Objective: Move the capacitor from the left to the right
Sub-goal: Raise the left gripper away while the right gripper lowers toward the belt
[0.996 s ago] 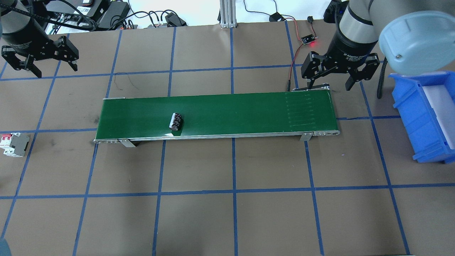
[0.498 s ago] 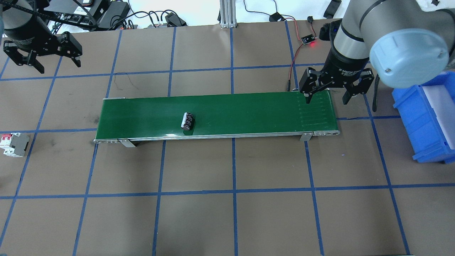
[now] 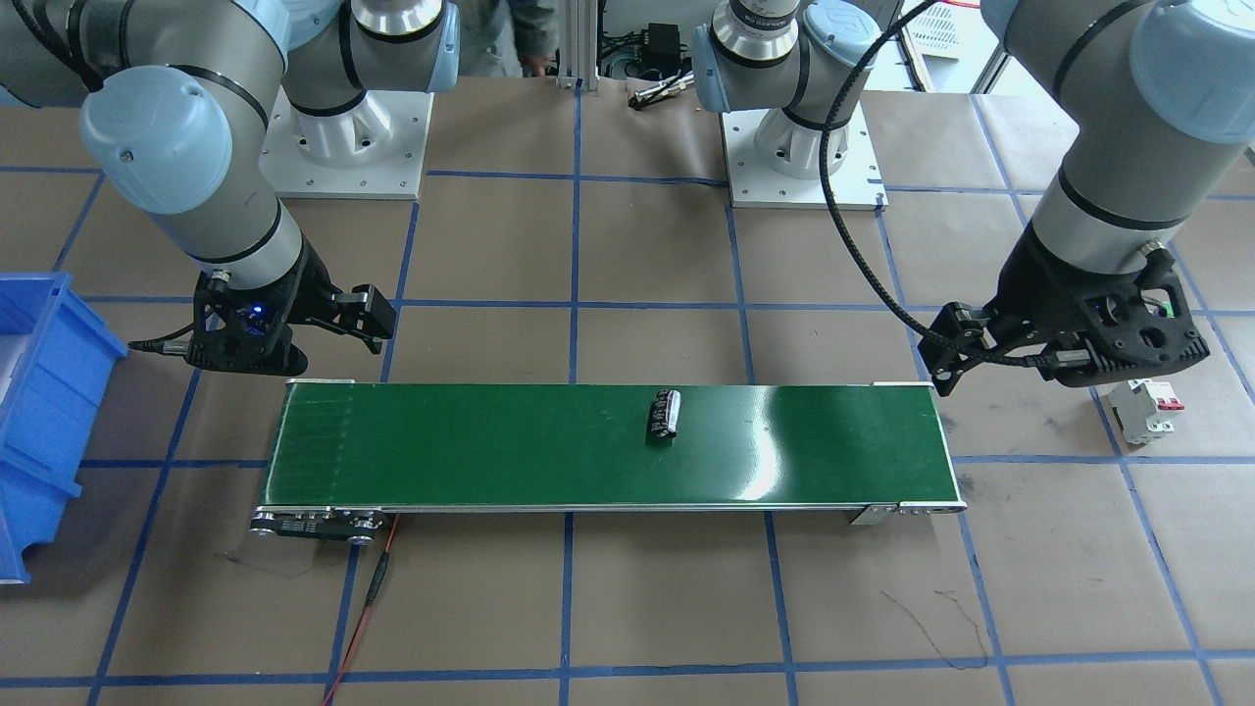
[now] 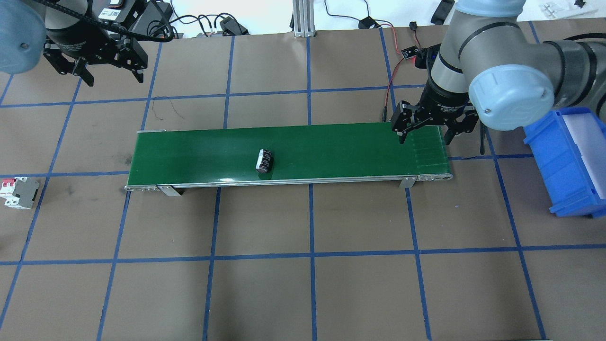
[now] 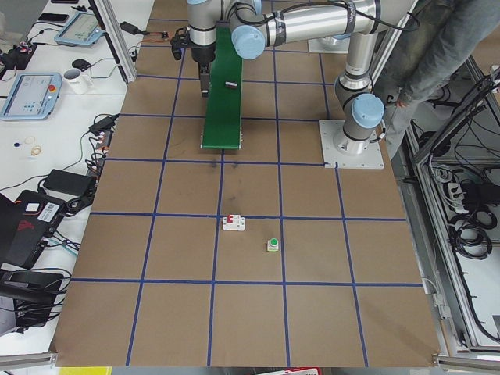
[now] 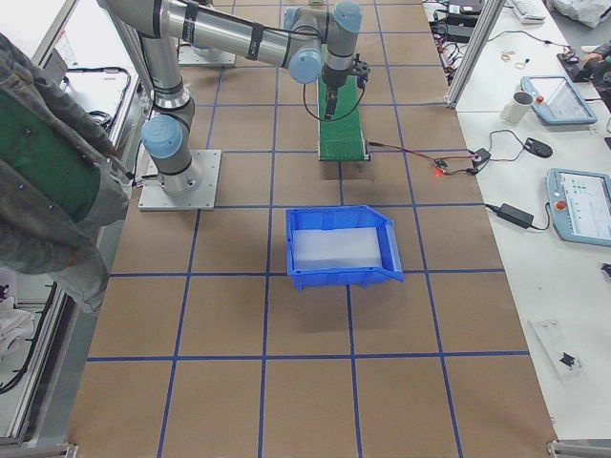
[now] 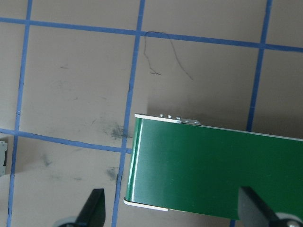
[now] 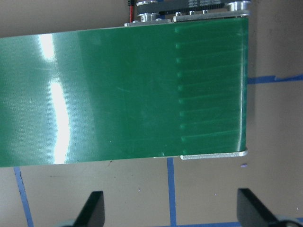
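The capacitor (image 4: 264,161), a short black cylinder with a pale stripe, lies on its side on the green conveyor belt (image 4: 331,149), left of the belt's middle. It also shows in the front view (image 3: 665,416). My left gripper (image 4: 115,78) is open and empty, well behind the belt's left end; its wrist view (image 7: 175,213) shows only that end. My right gripper (image 4: 424,139) is open and empty over the belt's right end, far from the capacitor. Its wrist view (image 8: 173,213) shows bare belt.
A white circuit breaker with a red lever (image 4: 19,192) lies on the table at the far left. A green-capped push button (image 5: 273,245) lies beyond it. A blue bin (image 4: 568,161) stands at the right. A small board with a red light (image 4: 411,53) lies behind the belt.
The capacitor has travelled right along the belt. My right gripper has moved down over the belt's right end. My left gripper has moved back and to the right.
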`<state>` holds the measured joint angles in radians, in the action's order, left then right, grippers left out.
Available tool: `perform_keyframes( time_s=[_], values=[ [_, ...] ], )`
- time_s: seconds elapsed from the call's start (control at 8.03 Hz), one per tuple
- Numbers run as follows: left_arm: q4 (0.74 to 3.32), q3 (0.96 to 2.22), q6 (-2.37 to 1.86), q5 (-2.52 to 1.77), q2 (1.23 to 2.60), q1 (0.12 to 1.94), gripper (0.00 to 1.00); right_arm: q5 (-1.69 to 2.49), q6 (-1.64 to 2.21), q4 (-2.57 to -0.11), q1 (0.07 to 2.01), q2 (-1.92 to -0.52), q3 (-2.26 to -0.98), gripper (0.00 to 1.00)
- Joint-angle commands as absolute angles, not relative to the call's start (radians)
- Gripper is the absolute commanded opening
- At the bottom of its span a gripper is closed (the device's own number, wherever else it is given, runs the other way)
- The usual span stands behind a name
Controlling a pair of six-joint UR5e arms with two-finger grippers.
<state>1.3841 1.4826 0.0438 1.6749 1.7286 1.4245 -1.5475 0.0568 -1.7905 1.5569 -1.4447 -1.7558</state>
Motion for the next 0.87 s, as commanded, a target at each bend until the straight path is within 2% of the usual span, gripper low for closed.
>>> perform_keyframes(
  time_s=[0.0, 0.12, 0.75],
  values=[
    [1.384, 1.485, 0.044, 1.675, 1.71, 1.453, 1.0, -1.54, -0.018, -1.924, 1.554, -1.401, -1.802, 0.92],
    [1.384, 1.485, 0.043, 1.678, 1.706, 1.453, 1.0, -1.493, -0.02, -1.989, 1.554, -1.399, -1.837, 0.93],
    [1.385, 1.493, 0.051, 1.68, 1.643, 1.459, 1.0, -1.345, -0.02, -2.002, 1.539, -1.384, -1.873, 0.95]
  ],
)
